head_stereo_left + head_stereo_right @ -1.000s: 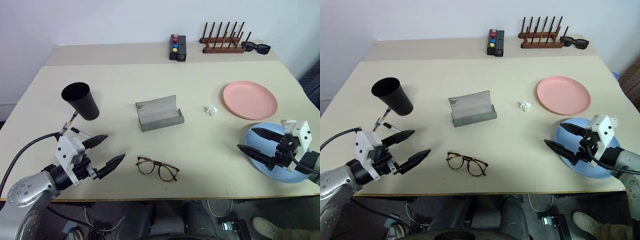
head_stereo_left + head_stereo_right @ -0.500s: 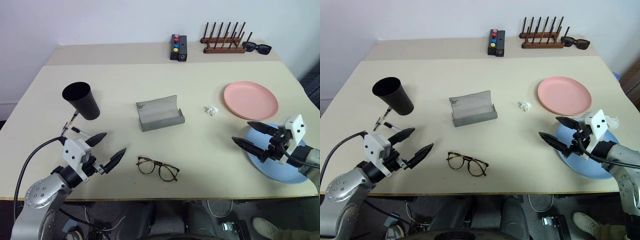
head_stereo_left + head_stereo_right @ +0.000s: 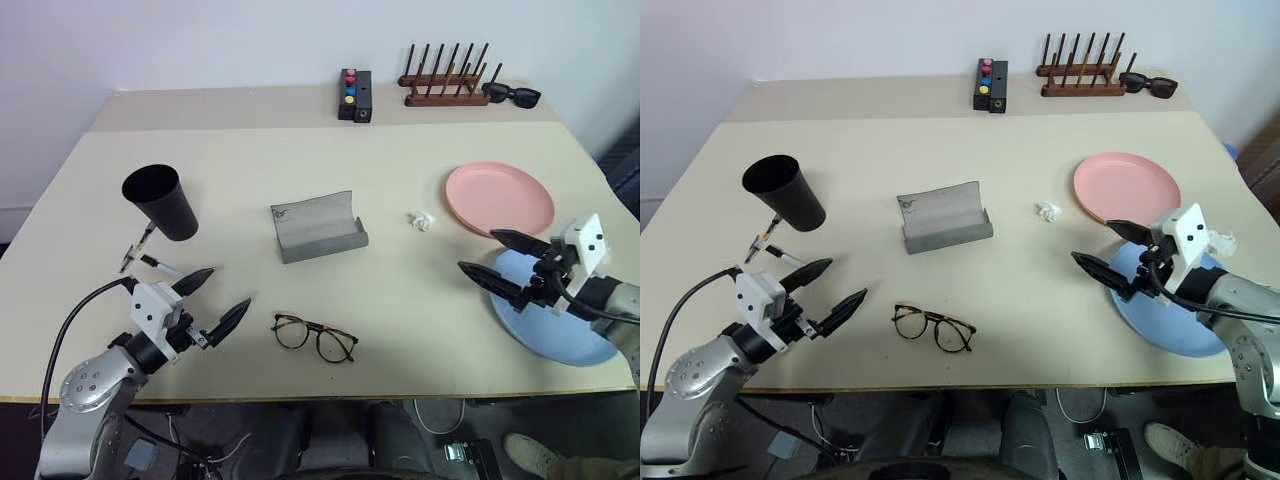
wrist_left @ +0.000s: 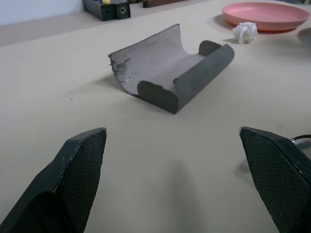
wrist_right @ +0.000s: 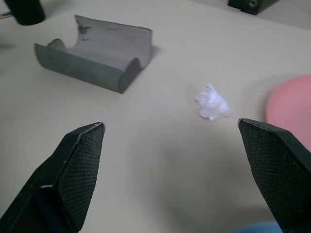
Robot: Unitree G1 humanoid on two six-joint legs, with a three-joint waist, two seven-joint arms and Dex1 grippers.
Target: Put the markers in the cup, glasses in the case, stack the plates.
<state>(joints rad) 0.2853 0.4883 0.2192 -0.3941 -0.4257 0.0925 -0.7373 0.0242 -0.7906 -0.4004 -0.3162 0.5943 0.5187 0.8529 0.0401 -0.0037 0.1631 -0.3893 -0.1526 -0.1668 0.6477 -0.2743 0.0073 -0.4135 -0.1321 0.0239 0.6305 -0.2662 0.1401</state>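
Head views: The beige table (image 3: 300, 160) carries every task item, and none is yet in place. The matte black tapered cup (image 3: 163, 201) stands near the left edge; two slim markers (image 3: 150, 250) lie on the table just in front of it, outside the cup. The grey hinged spectacle case (image 3: 318, 226) sits open and empty at mid-table. The thin brown-rimmed glasses (image 3: 314, 337) lie on the table in front of the case, well apart from it. The salmon pink round plate (image 3: 499, 199) and the light blue round plate (image 3: 555, 315) lie side by side, not stacked. A small crumpled white paper scrap (image 3: 424, 221) lies between the case and the pink plate. The left gripper (image 3: 213, 301) hovers near the markers and the glasses, fingers spread, holding nothing. The right gripper (image 3: 497, 259) hangs over the far-left rim of the blue plate, fingers spread, holding nothing.

Left wrist view: Both black fingers (image 4: 80, 165) stand wide apart, aimed at the open case (image 4: 170, 73); nothing lies between them.

Right wrist view: The fingers (image 5: 77, 167) stand wide apart over bare table, with the case (image 5: 95, 56) and the paper scrap (image 5: 212, 103) beyond.

Status: All three sub-tasks remain outstanding.
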